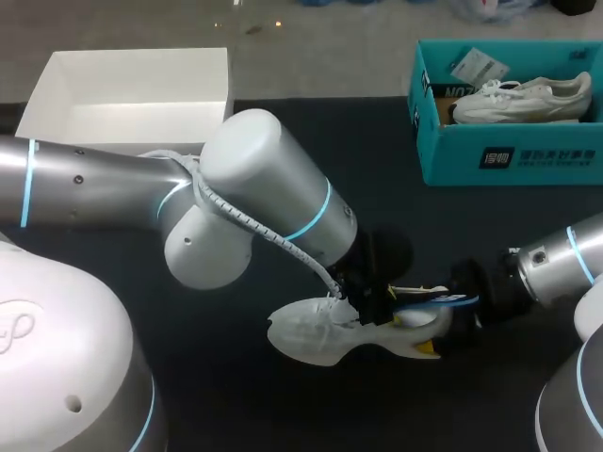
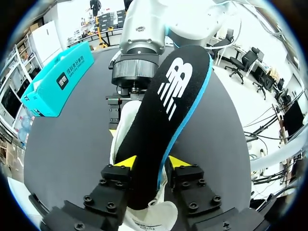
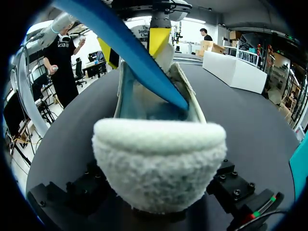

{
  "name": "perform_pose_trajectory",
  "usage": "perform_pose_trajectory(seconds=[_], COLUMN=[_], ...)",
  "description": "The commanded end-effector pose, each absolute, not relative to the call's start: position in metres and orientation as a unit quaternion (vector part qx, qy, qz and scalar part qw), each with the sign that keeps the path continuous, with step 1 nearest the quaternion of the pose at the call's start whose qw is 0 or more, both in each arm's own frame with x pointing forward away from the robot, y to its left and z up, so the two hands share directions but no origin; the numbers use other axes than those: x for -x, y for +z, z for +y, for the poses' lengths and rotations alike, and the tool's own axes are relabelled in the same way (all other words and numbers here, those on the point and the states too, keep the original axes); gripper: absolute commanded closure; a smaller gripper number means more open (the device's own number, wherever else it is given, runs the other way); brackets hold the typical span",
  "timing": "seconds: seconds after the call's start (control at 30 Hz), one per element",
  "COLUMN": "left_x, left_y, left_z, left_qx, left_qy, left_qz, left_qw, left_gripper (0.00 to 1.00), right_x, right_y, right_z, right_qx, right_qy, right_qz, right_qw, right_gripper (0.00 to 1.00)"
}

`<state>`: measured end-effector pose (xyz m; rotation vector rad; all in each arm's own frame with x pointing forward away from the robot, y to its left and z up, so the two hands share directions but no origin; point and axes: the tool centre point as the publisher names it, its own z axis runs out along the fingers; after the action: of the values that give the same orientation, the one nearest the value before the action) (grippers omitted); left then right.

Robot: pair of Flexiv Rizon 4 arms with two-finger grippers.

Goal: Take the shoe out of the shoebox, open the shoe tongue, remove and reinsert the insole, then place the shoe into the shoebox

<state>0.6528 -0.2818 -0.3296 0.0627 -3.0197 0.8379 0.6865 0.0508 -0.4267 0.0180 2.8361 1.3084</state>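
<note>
Our left end effector grips black blue-edged insole, long axis rightward into white fleecy shoe; right end effector grip unclear.

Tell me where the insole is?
Head view, near middle: the insole is pinched in the left gripper, its far end dipping into the white shoe.

Shoe collar fleecy cloth; insole matt blk.
</note>
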Motion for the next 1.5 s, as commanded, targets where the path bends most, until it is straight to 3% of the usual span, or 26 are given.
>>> perform_pose_trajectory(seconds=[0.03, 0.4, 0.8, 1.17, 1.5], left_x=[-0.656, -0.645, -0.638, -0.641, -0.641], left_y=[-0.334, -0.304, -0.230, -0.163, -0.163], left_z=[-0.288, -0.290, -0.279, -0.305, -0.305], left_qx=[-0.020, -0.036, -0.069, -0.033, -0.033], left_qy=[0.265, 0.297, 0.379, 0.445, 0.445], left_qz=[-0.964, -0.954, -0.922, -0.895, -0.895], left_qw=[0.010, 0.014, -0.029, -0.011, -0.011], left_gripper=[1.00, 1.00, 1.00, 1.00, 1.00], right_x=[-0.686, -0.686, -0.686, -0.686, -0.686], right_y=[-0.428, -0.428, -0.428, -0.428, -0.428], right_z=[0.052, 0.052, 0.052, 0.052, 0.052], right_qx=[-0.006, -0.006, -0.006, -0.006, -0.006], right_qy=[0.417, 0.417, 0.417, 0.417, 0.417], right_qz=[0.909, 0.909, 0.909, 0.909, 0.909], right_qw=[0.010, 0.010, 0.010, 0.010, 0.010], right_gripper=[1.00, 1.00, 1.00, 1.00, 1.00])
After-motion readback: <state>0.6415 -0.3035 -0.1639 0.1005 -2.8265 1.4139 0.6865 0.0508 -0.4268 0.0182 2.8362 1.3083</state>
